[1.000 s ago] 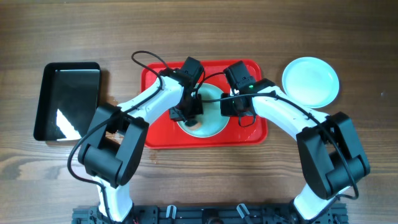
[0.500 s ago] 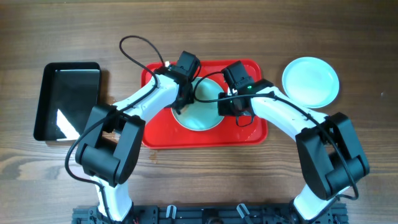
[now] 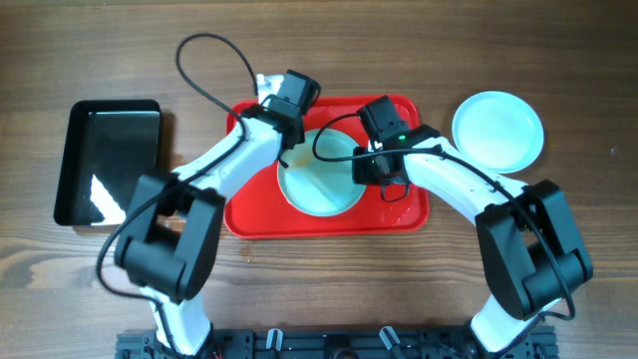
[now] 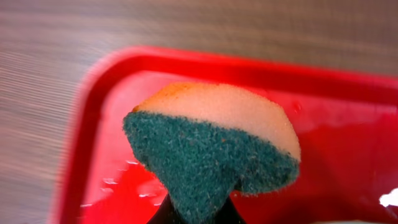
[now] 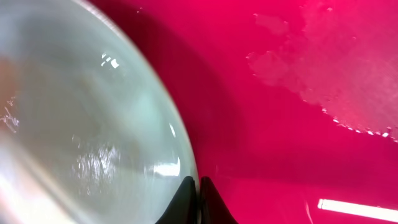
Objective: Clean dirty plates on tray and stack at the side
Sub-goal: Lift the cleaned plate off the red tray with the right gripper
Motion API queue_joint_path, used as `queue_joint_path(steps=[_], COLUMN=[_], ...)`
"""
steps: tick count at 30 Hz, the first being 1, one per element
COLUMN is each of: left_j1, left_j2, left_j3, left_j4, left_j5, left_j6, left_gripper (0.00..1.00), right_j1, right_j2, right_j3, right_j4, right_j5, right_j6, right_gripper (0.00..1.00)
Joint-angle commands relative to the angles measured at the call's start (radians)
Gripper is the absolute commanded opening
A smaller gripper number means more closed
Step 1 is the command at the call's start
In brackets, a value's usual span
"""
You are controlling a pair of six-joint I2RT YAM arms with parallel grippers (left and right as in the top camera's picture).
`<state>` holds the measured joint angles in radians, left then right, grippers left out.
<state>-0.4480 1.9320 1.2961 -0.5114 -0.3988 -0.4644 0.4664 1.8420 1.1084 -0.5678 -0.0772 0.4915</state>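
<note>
A pale aqua plate (image 3: 321, 179) lies on the red tray (image 3: 404, 209); it also shows in the right wrist view (image 5: 81, 124). My right gripper (image 3: 367, 172) is shut on this plate's right rim (image 5: 198, 186). My left gripper (image 3: 282, 125) is shut on a green-and-orange sponge (image 4: 211, 143) and holds it over the tray's far left corner (image 4: 186, 59), off the plate. Another clean-looking plate (image 3: 498, 130) sits on the table to the right of the tray; I cannot tell whether more lie under it.
A glossy black tray (image 3: 108, 160) stands on the wood table at the left. Wet streaks and foam spots lie on the red tray floor (image 5: 323, 68) to the right of the plate. A black cable loops above the tray's far left.
My left gripper has moved with the sponge from the plate's middle up and left to the tray's far left corner, uncovering the plate. The right arm has stayed still.
</note>
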Motion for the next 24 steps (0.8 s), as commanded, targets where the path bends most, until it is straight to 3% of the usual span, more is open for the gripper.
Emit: queue_joint_path(steps=[1,6,13,19,20,24], left_j1=[0.031,0.069,0.132,0.138,0.138,0.139], left_j2=[-0.169,-0.233,-0.215,-0.192,-0.182,-0.181], left_j3=[0.028,0.028,-0.013,-0.052,-0.064,-0.082], left_j4=[-0.053,-0.203,-0.291,-0.29,-0.285,-0.244], left_j5=[-0.017,0.196,0.431,0.44,0.44,0.444], left_j6=[0.011,0.007,0.008,0.008,0.0,-0.019], left_gripper=[0.04,0.04,0.04,0.04,0.04,0.04], right_j1=[-0.004,-0.004,-0.004,0.013,0.039,0.096], right_j2=[0.011,-0.014,-0.075,-0.105,-0.106,-0.106], right_j3=[-0.006,0.045,0.235,0.342,0.359,0.359], right_j4=[0.004,-0.036,-0.145,-0.158,-0.141,-0.092], right_j5=[0.052,0.193,0.431,0.64,0.827,1.042], right_j6=[-0.018,-0.026,-0.171,-0.388,-0.483,-0.636], right_gripper=[0.04,0.04,0.04,0.04,0.05,0.04])
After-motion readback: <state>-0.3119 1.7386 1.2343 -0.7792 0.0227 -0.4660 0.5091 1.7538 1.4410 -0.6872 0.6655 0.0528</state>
